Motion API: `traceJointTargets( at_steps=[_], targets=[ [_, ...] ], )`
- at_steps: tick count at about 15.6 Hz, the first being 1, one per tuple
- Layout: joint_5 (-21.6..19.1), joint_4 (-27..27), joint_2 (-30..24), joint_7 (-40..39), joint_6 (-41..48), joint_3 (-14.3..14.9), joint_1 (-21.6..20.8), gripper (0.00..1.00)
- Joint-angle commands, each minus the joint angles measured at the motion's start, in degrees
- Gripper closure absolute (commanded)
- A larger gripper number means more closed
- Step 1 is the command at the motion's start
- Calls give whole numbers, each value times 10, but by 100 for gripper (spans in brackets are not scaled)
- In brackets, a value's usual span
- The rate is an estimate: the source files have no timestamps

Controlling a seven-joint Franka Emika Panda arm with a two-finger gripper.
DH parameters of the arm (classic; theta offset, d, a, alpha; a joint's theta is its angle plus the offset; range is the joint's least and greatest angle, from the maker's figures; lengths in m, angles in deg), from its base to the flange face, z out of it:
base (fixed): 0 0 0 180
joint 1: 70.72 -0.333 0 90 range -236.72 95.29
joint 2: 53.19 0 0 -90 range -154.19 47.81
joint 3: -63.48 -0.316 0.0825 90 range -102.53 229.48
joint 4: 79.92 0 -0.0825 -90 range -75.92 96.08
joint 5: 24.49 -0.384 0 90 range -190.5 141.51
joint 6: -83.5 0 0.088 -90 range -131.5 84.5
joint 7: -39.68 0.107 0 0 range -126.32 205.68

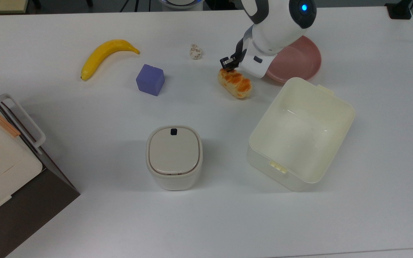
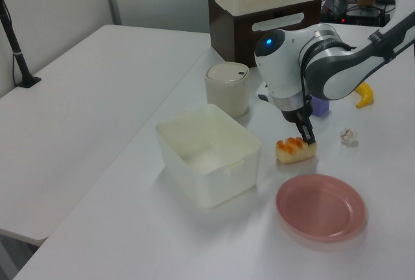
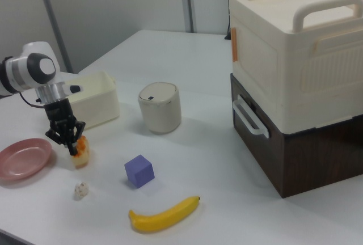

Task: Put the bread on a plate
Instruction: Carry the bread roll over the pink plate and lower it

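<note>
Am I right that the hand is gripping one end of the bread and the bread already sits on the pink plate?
Not quite. The hand is at one end of the bread, but the top view shows the bread beside the pink plate, not on it; the plate holds nothing in the left view.
</note>
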State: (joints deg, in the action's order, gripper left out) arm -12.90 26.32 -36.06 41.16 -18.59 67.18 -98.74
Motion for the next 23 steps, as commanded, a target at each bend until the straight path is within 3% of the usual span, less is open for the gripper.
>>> traceJointTargets(
  at_steps=[1, 4, 9, 13, 18, 19, 20, 22, 23],
  targets=[
    [5, -13, -29, 13, 36, -18, -3, 100],
    [2, -44, -39, 18, 73, -30, -9, 100],
    [2, -58, -39, 68, 114, -119, -8, 100],
    [2, -58, -32, 84, 113, -155, -8, 100],
    [-1, -53, -26, 88, 109, -163, -9, 100],
    [-3, -53, -26, 89, 111, -165, -9, 83],
    [-3, -54, -26, 88, 111, -165, -8, 73],
    [-3, -56, -26, 88, 111, -165, -7, 26],
    [-3, -56, -27, 88, 111, -165, -8, 11]
  ],
)
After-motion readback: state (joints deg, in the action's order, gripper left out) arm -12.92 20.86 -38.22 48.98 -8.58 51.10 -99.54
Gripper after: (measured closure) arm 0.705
